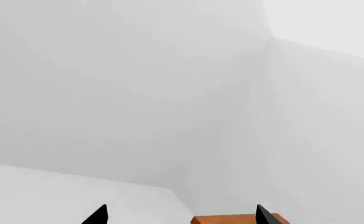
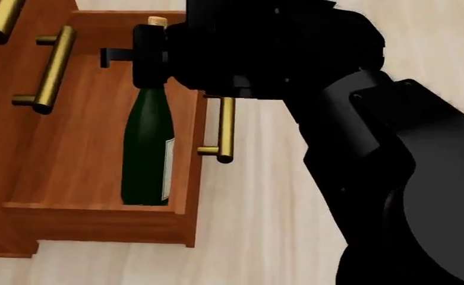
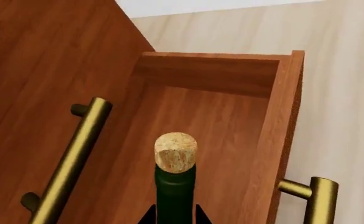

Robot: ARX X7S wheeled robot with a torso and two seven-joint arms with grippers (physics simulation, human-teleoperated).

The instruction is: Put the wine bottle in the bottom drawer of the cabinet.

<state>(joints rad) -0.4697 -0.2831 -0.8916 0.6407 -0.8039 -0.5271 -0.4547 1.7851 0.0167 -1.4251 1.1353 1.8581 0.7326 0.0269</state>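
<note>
While the bottom drawer [image 2: 97, 148] is standing pulled out from the cabinet [image 2: 2, 148], the wine bottle [image 2: 148, 142] is sitting inside it, its body within the drawer's walls and close to the front panel. The right gripper [image 2: 148, 53] is clenching the bottle at the neck, just below the tan cork [image 2: 158, 21], with dark fingers showing on either side of the glass. In the right wrist view the cork [image 3: 175, 151] is appearing directly ahead of the camera, the two finger tips [image 3: 149, 215] flanking the green neck [image 3: 175, 196]. The white label [image 2: 169, 169] is facing the drawer front. The brass bar handle [image 2: 224, 127] on the drawer front is projecting outward over the pale wood floor [image 2: 255, 225], clear of the bottle. A second brass handle [image 2: 51, 70] on the drawer front above is overhanging the open drawer's inner edge.

The left gripper [image 1: 180, 217] is pointing at plain white walls, with only its two black fingertips [image 1: 98, 215] visible and standing well apart, holding nothing. A strip of reddish-brown wood [image 1: 237, 219] is showing between them.
</note>
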